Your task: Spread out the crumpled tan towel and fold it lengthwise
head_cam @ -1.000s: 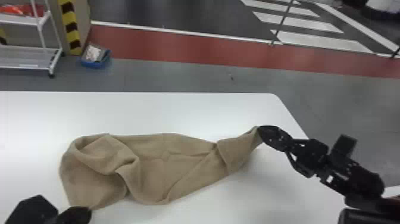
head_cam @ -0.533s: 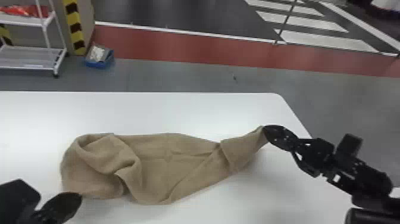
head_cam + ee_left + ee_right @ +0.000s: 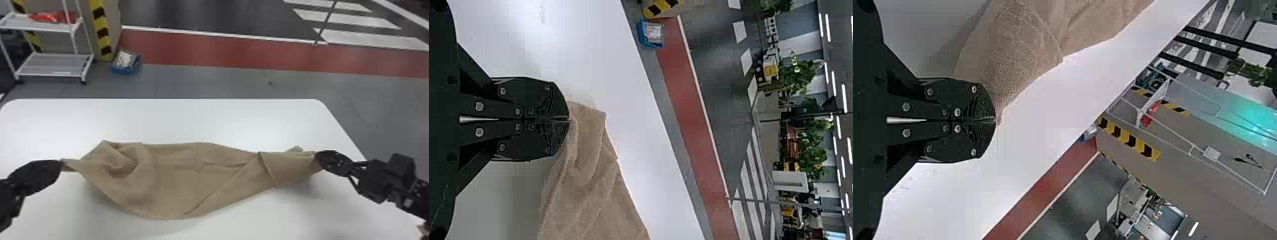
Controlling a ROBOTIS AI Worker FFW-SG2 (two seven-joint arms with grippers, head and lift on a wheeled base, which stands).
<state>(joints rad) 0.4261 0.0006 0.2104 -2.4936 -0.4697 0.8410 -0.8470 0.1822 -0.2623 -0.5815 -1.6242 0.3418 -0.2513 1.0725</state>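
Tabletop (image 3: 207,119) reaches a far edge at twelve o'clock; tan towel (image 3: 204,182) runs sideways — left gripper (image 3: 60,164) clamping its nine-o'clock end, right gripper (image 3: 318,156) its three-o'clock end.

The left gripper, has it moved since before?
Yes. In the head view, the left gripper shows nearer the table's far edge than it did a second ago.

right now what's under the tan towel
The white table shows around the tan towel; whatever else may lie beneath the cloth is covered and can't be seen.
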